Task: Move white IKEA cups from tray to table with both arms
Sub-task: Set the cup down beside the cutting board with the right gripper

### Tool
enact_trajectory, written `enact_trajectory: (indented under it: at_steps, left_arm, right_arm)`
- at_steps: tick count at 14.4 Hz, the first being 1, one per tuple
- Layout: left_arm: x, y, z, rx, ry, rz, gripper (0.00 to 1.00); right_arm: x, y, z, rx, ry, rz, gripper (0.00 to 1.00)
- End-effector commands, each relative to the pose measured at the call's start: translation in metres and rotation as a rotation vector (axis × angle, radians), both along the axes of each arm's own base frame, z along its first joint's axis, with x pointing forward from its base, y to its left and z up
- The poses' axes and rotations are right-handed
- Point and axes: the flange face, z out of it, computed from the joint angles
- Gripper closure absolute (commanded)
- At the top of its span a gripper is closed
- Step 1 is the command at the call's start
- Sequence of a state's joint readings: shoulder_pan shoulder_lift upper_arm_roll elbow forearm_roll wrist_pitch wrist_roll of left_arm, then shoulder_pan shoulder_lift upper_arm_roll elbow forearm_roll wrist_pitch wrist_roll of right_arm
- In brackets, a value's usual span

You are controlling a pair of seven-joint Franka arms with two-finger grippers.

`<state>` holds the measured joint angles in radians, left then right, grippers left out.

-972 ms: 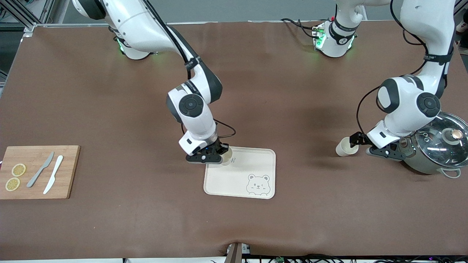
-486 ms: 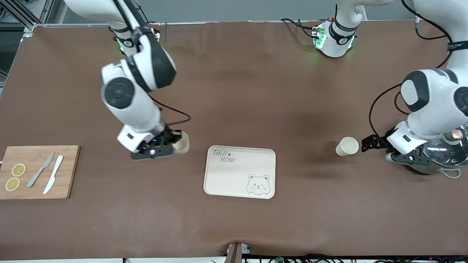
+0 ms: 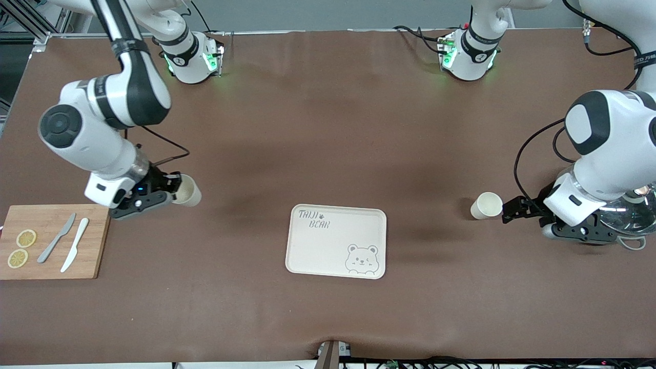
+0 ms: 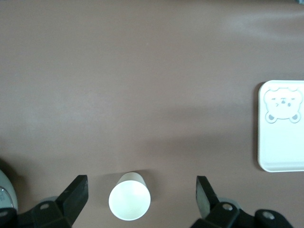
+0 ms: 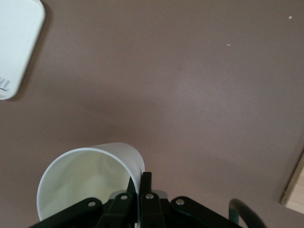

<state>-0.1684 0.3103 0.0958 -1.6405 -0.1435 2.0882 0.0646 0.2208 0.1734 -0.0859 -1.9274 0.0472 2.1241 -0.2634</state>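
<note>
One white cup [image 3: 487,205] stands upright on the brown table, between the tray and the pot. My left gripper [image 3: 512,210] is open high above it, toward the left arm's end. In the left wrist view the cup [image 4: 129,202] sits between the spread fingers [image 4: 76,192] without touching them. My right gripper [image 3: 171,187] is shut on the rim of the other white cup [image 3: 188,190], high over the table beside the cutting board. In the right wrist view the right gripper [image 5: 141,183] pinches the cup's wall [image 5: 90,183].
The cream bear-printed tray [image 3: 335,241] lies mid-table with nothing on it. A wooden cutting board [image 3: 54,241] with two knives and lemon slices is at the right arm's end. A glass-lidded pot [image 3: 628,218] sits under the left arm.
My right arm carried its cup from the tray's corner toward the cutting board. My left gripper rose away from its cup; that cup stayed put.
</note>
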Motion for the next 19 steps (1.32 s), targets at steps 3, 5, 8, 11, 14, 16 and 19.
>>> enact_trajectory:
  at_steps: [3, 5, 8, 11, 14, 16, 19]
  left_arm:
    - [0.018, -0.025, 0.031, 0.034, 0.047, 0.007, 0.00]
    - [0.016, -0.049, 0.029, 0.032, 0.057, 0.023, 0.00]
    - [0.009, -0.097, 0.013, 0.045, 0.083, 0.039, 0.00]
    - [0.007, -0.107, 0.017, 0.053, 0.076, 0.049, 0.00]
    - [0.005, -0.107, 0.025, 0.043, 0.068, 0.052, 0.00]
    - [0.008, -0.108, 0.030, 0.042, 0.055, 0.071, 0.00]
    - [0.009, -0.095, 0.038, 0.045, 0.044, 0.076, 0.00]
  right_arm:
    - [-0.016, -0.058, -0.028, 0.003, -0.014, 0.064, 1.00]
    - [-0.016, -0.082, -0.043, -0.006, -0.058, 0.107, 1.00]
    - [-0.010, -0.105, -0.074, -0.018, -0.079, 0.136, 1.00]
    - [-0.005, -0.114, -0.101, -0.027, -0.098, 0.162, 1.00]
    - [0.001, -0.113, -0.132, -0.036, -0.120, 0.162, 1.00]
    - [0.004, -0.112, -0.149, -0.041, -0.135, 0.163, 1.00]
    - [0.006, -0.113, -0.166, -0.049, -0.157, 0.162, 1.00]
